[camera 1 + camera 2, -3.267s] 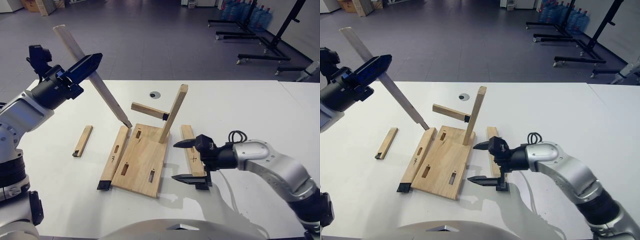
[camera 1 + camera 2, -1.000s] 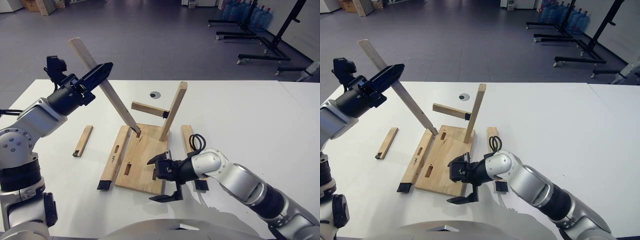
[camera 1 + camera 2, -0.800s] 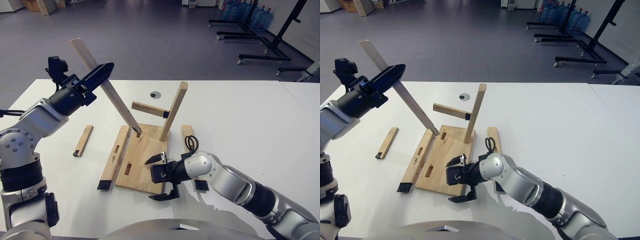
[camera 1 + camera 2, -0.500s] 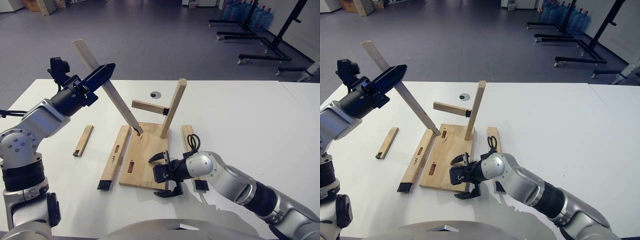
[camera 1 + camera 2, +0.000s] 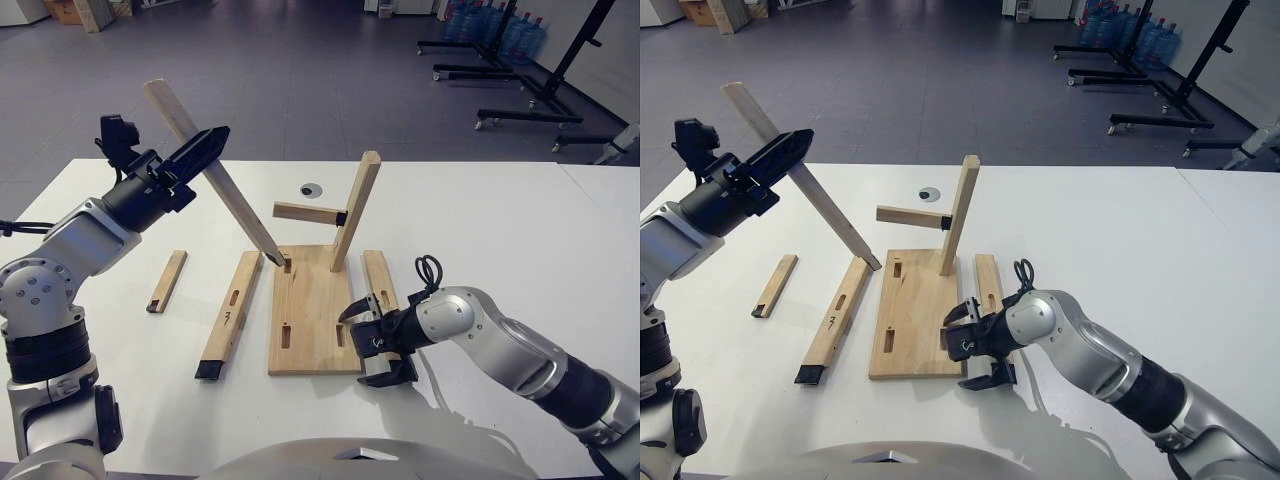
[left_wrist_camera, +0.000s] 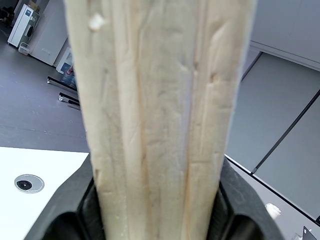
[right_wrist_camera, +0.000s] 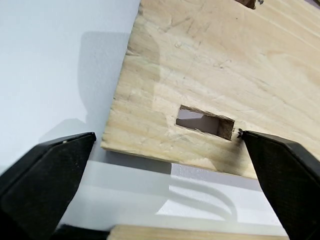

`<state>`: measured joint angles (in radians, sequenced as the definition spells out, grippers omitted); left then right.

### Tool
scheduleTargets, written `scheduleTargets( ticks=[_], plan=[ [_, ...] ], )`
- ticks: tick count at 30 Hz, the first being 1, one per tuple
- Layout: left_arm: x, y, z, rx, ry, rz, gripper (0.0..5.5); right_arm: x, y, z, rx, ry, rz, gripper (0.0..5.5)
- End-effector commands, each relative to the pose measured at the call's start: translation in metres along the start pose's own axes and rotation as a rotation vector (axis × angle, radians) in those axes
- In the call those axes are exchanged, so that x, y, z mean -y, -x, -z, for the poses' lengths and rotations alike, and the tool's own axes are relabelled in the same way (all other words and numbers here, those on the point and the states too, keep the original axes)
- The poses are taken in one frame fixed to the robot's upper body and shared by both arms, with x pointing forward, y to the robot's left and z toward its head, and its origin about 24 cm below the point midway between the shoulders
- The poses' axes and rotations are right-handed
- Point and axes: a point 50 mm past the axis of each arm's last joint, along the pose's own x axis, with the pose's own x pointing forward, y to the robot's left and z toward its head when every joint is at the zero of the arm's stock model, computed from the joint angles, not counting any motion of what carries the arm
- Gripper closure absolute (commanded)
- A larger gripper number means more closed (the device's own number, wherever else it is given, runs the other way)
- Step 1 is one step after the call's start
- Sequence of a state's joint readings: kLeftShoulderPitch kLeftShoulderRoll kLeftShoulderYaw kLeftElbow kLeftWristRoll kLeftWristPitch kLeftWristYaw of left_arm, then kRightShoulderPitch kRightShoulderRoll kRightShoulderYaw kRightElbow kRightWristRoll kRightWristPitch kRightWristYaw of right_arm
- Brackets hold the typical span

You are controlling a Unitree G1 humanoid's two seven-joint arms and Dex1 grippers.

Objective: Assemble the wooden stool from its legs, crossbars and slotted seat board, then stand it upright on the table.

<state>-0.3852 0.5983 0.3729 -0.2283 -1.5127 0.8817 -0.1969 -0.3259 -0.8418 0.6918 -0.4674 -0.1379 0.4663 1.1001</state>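
Observation:
The slotted seat board [image 5: 312,325] lies flat on the white table [image 5: 500,230]. One leg [image 5: 355,212] stands tilted in its far right slot, with a crossbar [image 5: 306,212] sticking out to the left. My left gripper [image 5: 196,152] is shut on a second leg [image 6: 150,100], held slanted, its lower tip at the board's far left slot [image 5: 286,265]. My right gripper [image 5: 372,342] is open around the board's near right corner, one finger by a slot [image 7: 205,121]. A loose leg [image 5: 228,315] lies left of the board, another leg [image 5: 377,278] right of it.
A short crossbar [image 5: 166,281] lies apart on the left of the table. A round cable hole [image 5: 311,188] sits behind the board. The table's right half is bare. Black racks and water bottles [image 5: 490,25] stand on the floor far behind.
The seat board has swung and slid right with the right gripper at its near edge, and now lies square to the table edge. The standing leg and crossbar went with it. The left arm barely moved.

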Motion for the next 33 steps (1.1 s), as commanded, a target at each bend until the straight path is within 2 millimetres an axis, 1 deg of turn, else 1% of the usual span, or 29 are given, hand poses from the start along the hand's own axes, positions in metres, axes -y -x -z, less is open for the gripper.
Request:
scheduleTargets(
  ticks=[1,5,8,10,11,12,14,16,18,20,22,25,30,33],
  plan=[
    [0.001,0.001,-0.001,0.010,-0.014,-0.006,3.48,0.002,0.009,0.031,-0.142,-0.045,0.000,0.10],
    [0.001,0.003,0.000,0.012,-0.015,-0.016,3.48,0.007,0.017,0.041,-0.180,-0.048,0.015,0.10],
    [0.000,0.003,0.000,0.015,-0.017,-0.021,3.48,0.010,0.021,0.038,-0.161,-0.030,0.026,0.10],
    [-0.001,0.004,0.000,0.018,-0.023,-0.026,3.48,0.019,0.025,0.028,-0.087,-0.071,0.058,0.10],
    [-0.001,0.004,-0.001,0.020,-0.026,-0.026,3.48,0.028,0.029,0.019,-0.016,-0.105,0.106,0.10],
    [-0.001,0.004,-0.002,0.024,-0.028,-0.025,3.48,0.041,0.034,0.006,0.082,-0.155,0.161,0.10],
    [-0.001,0.004,-0.003,0.030,-0.032,-0.026,3.48,0.056,0.040,-0.018,0.254,-0.229,0.219,0.10],
    [-0.002,0.002,-0.004,0.031,-0.035,-0.024,3.48,0.060,0.038,-0.037,0.371,-0.247,0.225,0.10],
    [-0.002,0.001,-0.005,0.031,-0.038,-0.018,3.48,0.053,0.030,-0.049,0.431,-0.251,0.194,0.10],
    [-0.001,0.001,-0.005,0.033,-0.040,-0.016,3.48,0.042,0.019,-0.050,0.417,-0.234,0.155,0.10],
    [-0.002,0.001,-0.005,0.031,-0.040,-0.016,3.48,0.032,0.009,-0.047,0.387,-0.223,0.131,0.10],
    [-0.002,0.001,-0.005,0.028,-0.039,-0.015,3.48,0.023,-0.007,-0.041,0.333,-0.175,0.137,0.10],
    [-0.003,0.000,-0.002,0.019,-0.033,-0.016,3.48,0.017,-0.034,-0.037,0.257,-0.113,0.126,0.10],
    [-0.003,-0.002,-0.001,0.016,-0.031,-0.013,3.48,0.015,-0.043,-0.032,0.193,-0.089,0.096,0.10]
  ],
)
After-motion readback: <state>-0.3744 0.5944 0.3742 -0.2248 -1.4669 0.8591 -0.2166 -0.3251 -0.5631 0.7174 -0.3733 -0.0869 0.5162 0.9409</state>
